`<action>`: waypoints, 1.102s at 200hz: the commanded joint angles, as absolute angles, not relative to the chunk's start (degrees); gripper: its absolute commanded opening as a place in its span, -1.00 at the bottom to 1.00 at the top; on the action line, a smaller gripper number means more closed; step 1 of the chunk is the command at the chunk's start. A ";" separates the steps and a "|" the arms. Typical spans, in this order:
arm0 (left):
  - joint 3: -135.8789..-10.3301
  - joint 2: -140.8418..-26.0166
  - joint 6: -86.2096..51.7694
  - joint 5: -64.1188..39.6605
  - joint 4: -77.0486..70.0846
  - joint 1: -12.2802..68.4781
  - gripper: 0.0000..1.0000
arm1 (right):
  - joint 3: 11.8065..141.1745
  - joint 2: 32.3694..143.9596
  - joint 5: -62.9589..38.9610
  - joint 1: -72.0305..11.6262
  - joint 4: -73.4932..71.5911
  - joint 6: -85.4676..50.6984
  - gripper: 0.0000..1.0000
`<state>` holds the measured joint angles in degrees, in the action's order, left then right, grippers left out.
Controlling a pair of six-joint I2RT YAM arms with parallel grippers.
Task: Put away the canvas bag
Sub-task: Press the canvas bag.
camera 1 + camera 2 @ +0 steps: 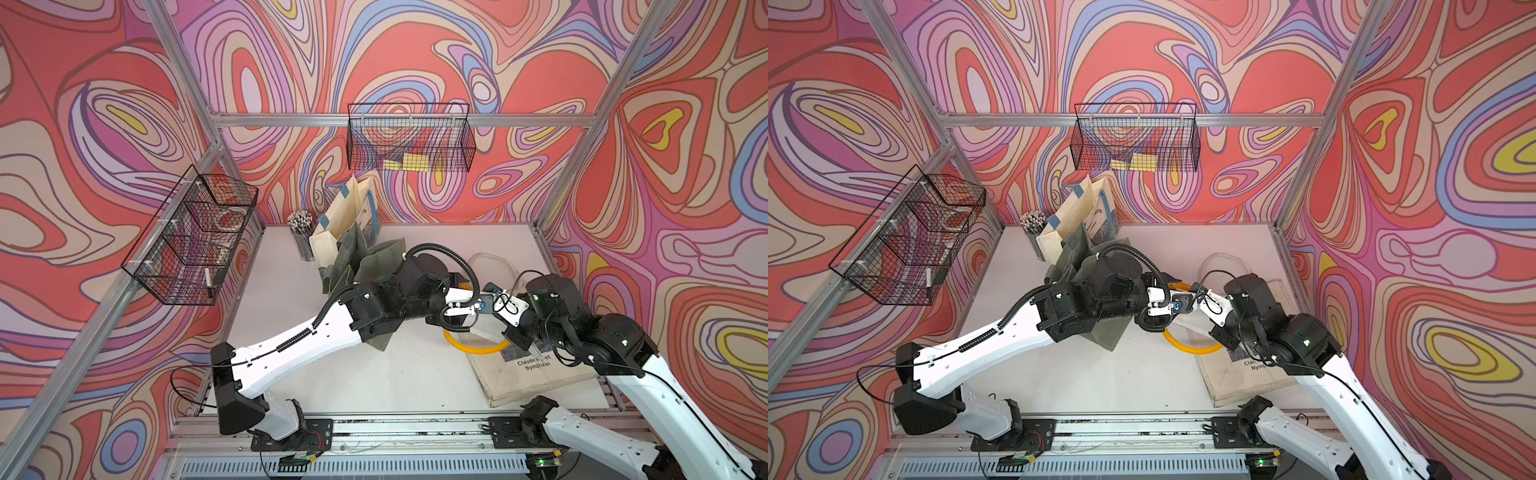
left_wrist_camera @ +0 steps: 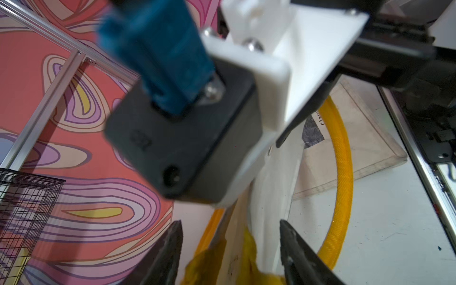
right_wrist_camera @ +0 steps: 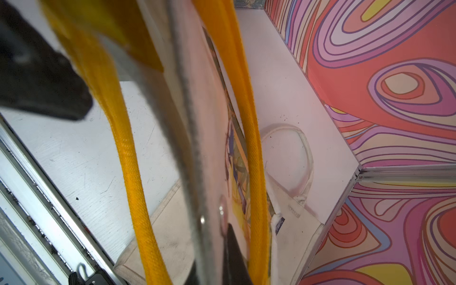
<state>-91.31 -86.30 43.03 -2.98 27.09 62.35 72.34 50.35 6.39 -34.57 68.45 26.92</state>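
Your right gripper [image 3: 217,237] is pinched together on the canvas bag [image 3: 212,103], the one with the yellow handles [image 1: 478,348]. The bag is held up over the right half of the counter [image 1: 395,374], where the two wrists meet. In the right wrist view its cloth and both yellow straps run straight out from the gripper, blurred by closeness.

One yellow loop droops onto a second, flat tote [image 1: 523,382] printed "Nympheas". That tote lies at the front right of the counter, with its pale handle [image 1: 494,259] spread toward the back wall.

Your left gripper [image 2: 229,223] stands with its fingers [image 2: 172,246] apart, one on each side of the bunched yellow strap and canvas. You cannot tell whether either pad touches the cloth.

At the back of the counter stands a cream tote with blue handles [image 1: 349,216]. A cup of pencils [image 1: 302,239] is just beside it, and folded green bags [image 1: 374,259] lean in front.
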 commanded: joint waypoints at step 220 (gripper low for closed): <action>-84.52 -79.48 44.18 -17.67 8.18 48.16 -1.00 | 72.87 37.57 6.24 -34.58 64.24 18.39 0.82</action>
